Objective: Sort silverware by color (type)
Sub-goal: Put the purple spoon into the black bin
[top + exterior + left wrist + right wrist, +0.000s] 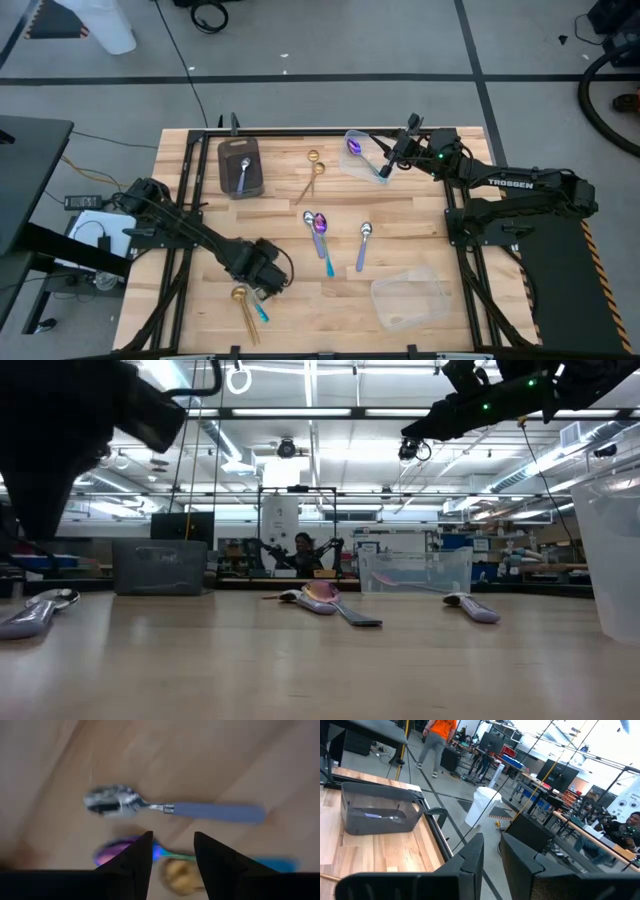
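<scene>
Spoons lie scattered on the wooden table. My left gripper (268, 285) (172, 851) is open and hovers low, pointing down over a cluster near the near-left edge: a silver spoon with a lavender handle (170, 809), an iridescent spoon with a teal handle (117, 852) and a gold spoon (240, 296) (177, 875). My right gripper (386, 166) (492, 851) is raised above a clear container (362, 155) at the far side, its fingers a narrow gap apart with nothing between them. An iridescent spoon (353, 147) rests inside that container.
A dark grey tray (240, 167) (377, 812) at the far left holds a silver spoon (243, 176). Gold spoons (313, 176) lie beside it. Mid-table lie an iridescent spoon (321, 236) and silver spoons (363, 244). Another clear container (410, 300) stands near right. People are in the room behind.
</scene>
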Motion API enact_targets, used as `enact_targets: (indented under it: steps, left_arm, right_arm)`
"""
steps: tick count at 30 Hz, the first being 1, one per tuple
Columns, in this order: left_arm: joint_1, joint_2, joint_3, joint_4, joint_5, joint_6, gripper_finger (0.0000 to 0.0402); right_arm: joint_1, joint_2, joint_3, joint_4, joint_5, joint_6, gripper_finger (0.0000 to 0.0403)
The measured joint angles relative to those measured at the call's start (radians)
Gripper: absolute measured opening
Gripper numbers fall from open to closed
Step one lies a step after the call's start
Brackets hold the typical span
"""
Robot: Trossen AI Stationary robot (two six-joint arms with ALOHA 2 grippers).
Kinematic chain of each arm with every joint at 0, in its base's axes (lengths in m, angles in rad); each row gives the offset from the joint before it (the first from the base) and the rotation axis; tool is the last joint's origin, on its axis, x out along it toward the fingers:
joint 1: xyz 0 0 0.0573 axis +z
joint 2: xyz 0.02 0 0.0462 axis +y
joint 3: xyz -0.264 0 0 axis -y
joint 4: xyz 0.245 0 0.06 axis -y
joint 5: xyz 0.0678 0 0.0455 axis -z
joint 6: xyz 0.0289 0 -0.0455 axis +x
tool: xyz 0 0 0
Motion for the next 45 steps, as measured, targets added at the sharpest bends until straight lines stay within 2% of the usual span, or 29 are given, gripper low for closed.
enact_targets:
  steps: [5, 10, 15, 30, 37, 45]
  left_arm:
    - [0.01, 0.0, -0.029, 0.027, 0.018, -0.395, 0.0153]
    - [0.011, 0.0, -0.112, 0.182, 0.066, -0.578, 0.0153]
    - [0.025, 0.0, -0.15, 0.254, 0.067, -0.601, 0.0153]
    - [0.049, 0.032, -0.154, 0.215, 0.082, -0.593, 0.0153]
    - [0.069, 0.049, -0.154, 0.209, 0.078, -0.567, 0.0153]
    - [0.082, 0.071, -0.153, 0.227, 0.078, -0.455, 0.0151]
  right_arm:
    - [0.012, -0.003, 0.0, 0.005, 0.001, -0.001, 0.0077]
    - [0.027, -0.01, 0.0, 0.007, 0.001, -0.018, 0.0077]
    - [0.027, -0.011, 0.0, 0.007, 0.001, -0.022, 0.0077]
    - [0.027, -0.011, 0.0, 0.013, 0.001, -0.022, 0.0077]
    - [0.034, -0.011, 0.0, 0.014, 0.002, -0.022, 0.0077]
    - [0.034, -0.011, 0.0, 0.013, 0.003, -0.028, 0.0077]
